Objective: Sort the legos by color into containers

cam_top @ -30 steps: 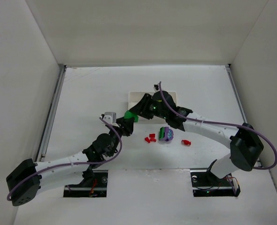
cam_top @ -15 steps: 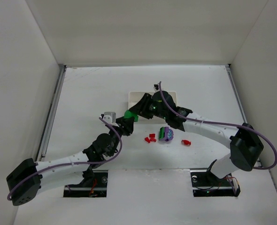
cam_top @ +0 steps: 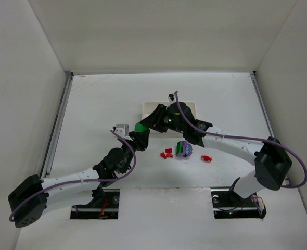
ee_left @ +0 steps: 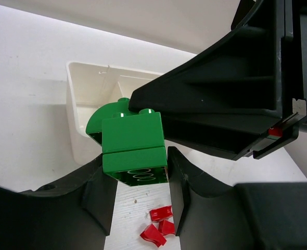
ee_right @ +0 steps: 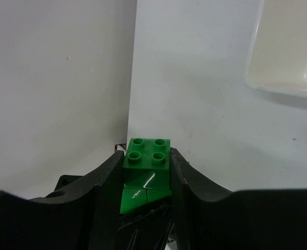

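Top external: green stack (cam_top: 141, 127) just off the tray's (cam_top: 191, 106) near-left corner, left hand (cam_top: 138, 134) and right hand (cam_top: 151, 124) meeting on it. Red legos (cam_top: 167, 153) and purple cluster (cam_top: 183, 149) on the tabletop, nearer than the tray. Tray compartments hidden under the right arm.

Left wrist: left hand pinches the lower bricks. Advised: hold firm and twist rather than yank.

Right wrist: right hand pinches the studded brick. Tray cut off, the seam between bricks indistinct.
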Motion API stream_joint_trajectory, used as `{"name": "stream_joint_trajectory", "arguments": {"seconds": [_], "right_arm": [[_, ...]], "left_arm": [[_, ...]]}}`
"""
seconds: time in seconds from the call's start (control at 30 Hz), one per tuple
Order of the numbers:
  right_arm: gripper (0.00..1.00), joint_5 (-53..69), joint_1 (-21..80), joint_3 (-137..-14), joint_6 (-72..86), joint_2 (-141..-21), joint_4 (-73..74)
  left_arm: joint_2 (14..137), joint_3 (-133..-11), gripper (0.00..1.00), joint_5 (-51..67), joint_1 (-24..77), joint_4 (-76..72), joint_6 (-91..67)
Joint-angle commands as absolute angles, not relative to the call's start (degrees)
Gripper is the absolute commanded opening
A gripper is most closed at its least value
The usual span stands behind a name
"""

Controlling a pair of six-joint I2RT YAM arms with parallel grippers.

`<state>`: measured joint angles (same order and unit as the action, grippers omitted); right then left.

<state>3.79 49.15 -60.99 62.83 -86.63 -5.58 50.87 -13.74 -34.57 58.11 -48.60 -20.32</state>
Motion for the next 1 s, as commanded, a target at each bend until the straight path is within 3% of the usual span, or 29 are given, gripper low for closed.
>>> {"name": "stream_joint_trajectory", "arguments": {"seconds": [0.0,0.33,0.7,0.97], "right_arm": [[0.32,4.0,49.6,-60.6,63.2,-86.0,-8.8],[0.32,2.5,46.5,-57.7,62.1,-84.8,-9.6],[0.32,2.3,41.3,-56.1,59.9,-81.7,-10.8],[0.33,-8.1,38.7,-54.1,48.9,-79.0,-4.9]], "left_arm": [[49.5,-13.9,0.25,-33.2,58.1,-51.2,-19.8],[45.0,-12.4,0.14,-30.7,59.5,-48.4,-20.7],[38.2,-10.6,0.13,-30.7,60.7,-40.9,-23.6],[36.6,-11.0,0.15,-29.0,59.5,-31.8,-25.6]]}}
